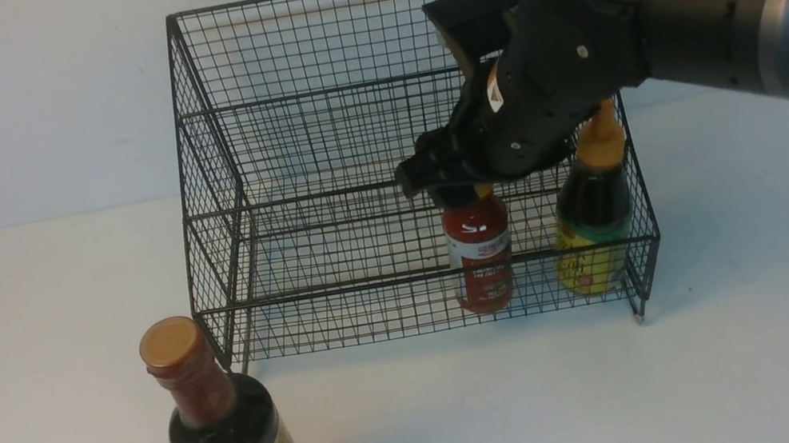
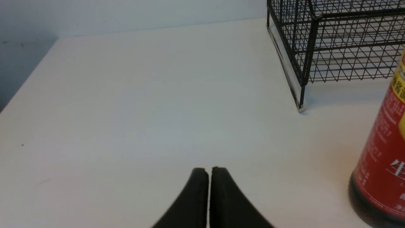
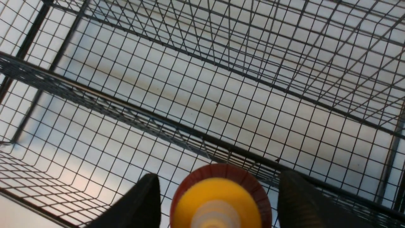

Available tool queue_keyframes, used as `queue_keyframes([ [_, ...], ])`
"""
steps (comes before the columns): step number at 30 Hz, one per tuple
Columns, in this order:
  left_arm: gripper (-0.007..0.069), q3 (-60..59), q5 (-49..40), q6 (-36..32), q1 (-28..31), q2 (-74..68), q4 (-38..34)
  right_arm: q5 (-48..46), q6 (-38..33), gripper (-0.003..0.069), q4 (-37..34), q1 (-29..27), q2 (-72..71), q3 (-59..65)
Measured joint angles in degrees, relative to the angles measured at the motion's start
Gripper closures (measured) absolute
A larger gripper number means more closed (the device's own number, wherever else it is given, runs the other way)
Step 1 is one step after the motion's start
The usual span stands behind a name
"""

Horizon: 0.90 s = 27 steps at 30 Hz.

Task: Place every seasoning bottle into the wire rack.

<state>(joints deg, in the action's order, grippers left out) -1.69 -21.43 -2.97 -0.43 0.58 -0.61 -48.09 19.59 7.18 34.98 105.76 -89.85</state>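
Observation:
The black wire rack [image 1: 316, 146] stands at the back of the white table. On its lowest tier the red-sauce bottle [image 1: 482, 255] stands upright, with the small dark-sauce bottle [image 1: 593, 219] to its right. My right gripper [image 1: 443, 172] hovers over the red bottle's top. In the right wrist view its open fingers [image 3: 142, 202] flank the yellow cap [image 3: 220, 202] with a gap on each side. The big soy-sauce bottle [image 1: 234, 436] stands on the table outside the rack, at the front left. My left gripper [image 2: 208, 171] is shut and empty, low over the table left of that bottle [image 2: 383, 164].
The rack's front-left foot [image 2: 300, 107] rests on the table close to the soy-sauce bottle. The white table's left edge [image 2: 28, 82] drops off beside a grey wall. The rack's upper tiers [image 1: 307, 95] hold nothing.

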Motion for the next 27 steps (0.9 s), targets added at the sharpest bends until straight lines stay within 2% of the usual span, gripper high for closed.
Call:
queue_keyframes([
  [11,0.0629,0.0,0.0,0.0,0.0,0.0,0.0,-3.0,-0.1,0.0176,2.5,-0.1,-7.9,0.0],
  [20,0.0629,0.0,0.0,0.0,0.0,0.0,0.0,-19.4,-1.9,0.0204,0.1,-0.1,-25.1,0.0],
  [23,0.0629,0.0,0.0,0.0,0.0,0.0,0.0,-23.7,-6.0,0.0291,0.0,-0.1,-32.5,0.0],
  [24,0.0629,0.0,0.0,0.0,0.0,0.0,0.0,-24.0,-7.8,0.0352,0.0,-0.1,-35.8,0.3],
  [25,0.0629,0.0,0.0,0.0,0.0,0.0,0.0,-24.0,-8.0,0.0361,0.0,-0.1,-36.3,0.4],
  [27,0.0629,0.0,0.0,0.0,0.0,0.0,0.0,-24.3,-9.5,0.0467,-0.2,-0.1,-43.3,1.8],
])
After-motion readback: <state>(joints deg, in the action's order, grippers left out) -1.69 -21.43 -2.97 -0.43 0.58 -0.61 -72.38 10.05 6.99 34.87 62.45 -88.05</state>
